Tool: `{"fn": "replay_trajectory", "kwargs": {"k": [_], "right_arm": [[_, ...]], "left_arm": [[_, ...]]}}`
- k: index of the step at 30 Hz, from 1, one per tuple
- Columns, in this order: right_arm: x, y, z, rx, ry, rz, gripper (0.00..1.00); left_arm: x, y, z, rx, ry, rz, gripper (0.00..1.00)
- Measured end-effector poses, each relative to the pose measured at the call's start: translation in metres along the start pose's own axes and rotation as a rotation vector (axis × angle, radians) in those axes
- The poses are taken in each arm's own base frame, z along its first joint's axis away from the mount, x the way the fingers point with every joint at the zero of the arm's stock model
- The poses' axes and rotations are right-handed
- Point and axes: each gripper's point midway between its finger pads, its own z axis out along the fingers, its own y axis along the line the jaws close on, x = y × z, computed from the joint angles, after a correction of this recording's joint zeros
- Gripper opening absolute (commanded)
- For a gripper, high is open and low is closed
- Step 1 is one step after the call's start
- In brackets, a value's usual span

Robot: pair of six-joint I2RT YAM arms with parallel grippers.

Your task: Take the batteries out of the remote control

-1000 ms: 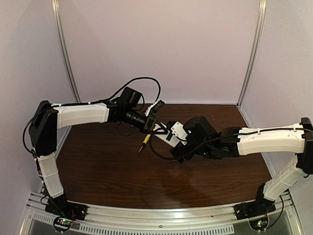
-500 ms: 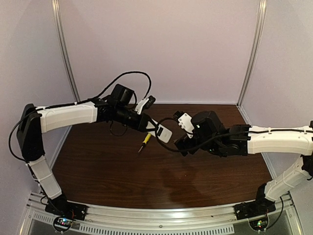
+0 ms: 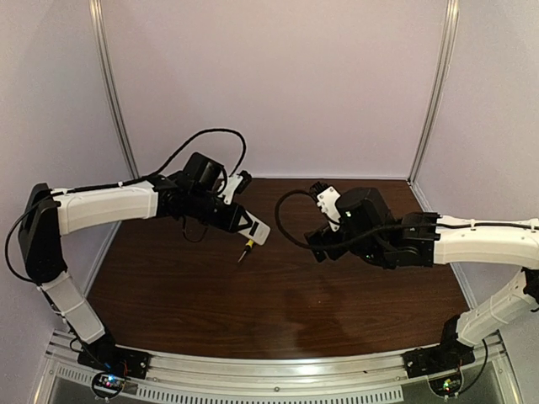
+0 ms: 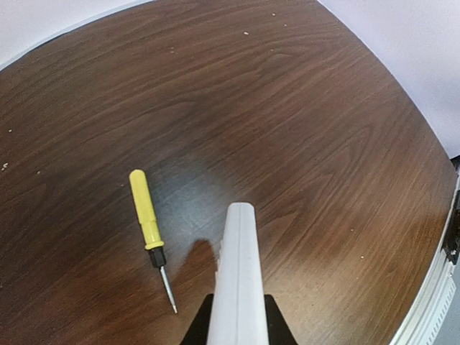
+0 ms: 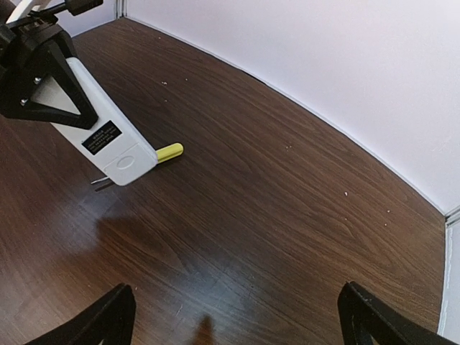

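Note:
My left gripper (image 3: 242,222) is shut on the remote control (image 3: 258,230), a flat white slab held in the air above the table. In the left wrist view the remote control (image 4: 236,280) shows edge-on, sticking out from the left gripper (image 4: 236,332). The right wrist view shows the remote control (image 5: 108,133) from its back, with a black label and a closed cover; the left gripper (image 5: 37,85) clamps its far end. The batteries are hidden. My right gripper (image 3: 317,223) hangs open and empty to the right of the remote; the right gripper (image 5: 241,316) has only bare table between its fingertips.
A yellow-handled screwdriver (image 3: 247,249) lies on the brown table (image 3: 278,295) just below the remote; the screwdriver (image 4: 146,212) points its tip toward the near edge, and its handle end (image 5: 169,152) peeks out behind the remote. Pale walls (image 3: 278,84) close the back and sides.
The two arms have drawn apart. My left gripper carried the remote leftward and lower, toward the screwdriver. My right gripper backed away to the right, still open.

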Motion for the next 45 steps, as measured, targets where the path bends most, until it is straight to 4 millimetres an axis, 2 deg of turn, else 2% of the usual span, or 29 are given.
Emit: {"fn": "replay_trajectory", "kwargs": {"k": [5, 11, 14, 19, 23, 32, 38, 45], "right_arm": [[0.001, -0.004, -0.001, 0.02, 0.012, 0.026, 1.0], [-0.006, -0.011, -0.006, 0.051, 0.008, 0.096, 1.0], [-0.004, -0.015, -0.008, 0.066, 0.015, 0.132, 1.0], [-0.001, -0.018, -0.009, 0.078, 0.025, 0.199, 1.0], [-0.004, -0.02, -0.01, 0.082, 0.025, 0.243, 1.0], [-0.023, -0.028, -0.012, 0.091, 0.002, 0.334, 1.0], [-0.023, -0.033, -0.006, 0.054, 0.023, 0.406, 1.0], [-0.031, -0.049, -0.001, -0.055, -0.013, 0.612, 1.0]], "left_arm": [[0.003, 0.01, -0.009, -0.05, -0.014, -0.027, 0.0], [0.009, 0.038, -0.018, -0.112, -0.034, -0.08, 0.0], [0.008, 0.041, -0.024, -0.106, -0.075, -0.079, 0.0], [0.016, 0.029, -0.035, -0.032, -0.122, -0.058, 0.0], [0.015, 0.017, -0.039, 0.057, -0.151, -0.047, 0.0], [-0.002, 0.004, -0.05, 0.239, -0.209, -0.084, 0.0], [-0.011, -0.01, -0.059, 0.365, -0.251, -0.119, 0.0], [-0.025, -0.013, -0.078, 0.533, -0.309, -0.171, 0.0]]}}
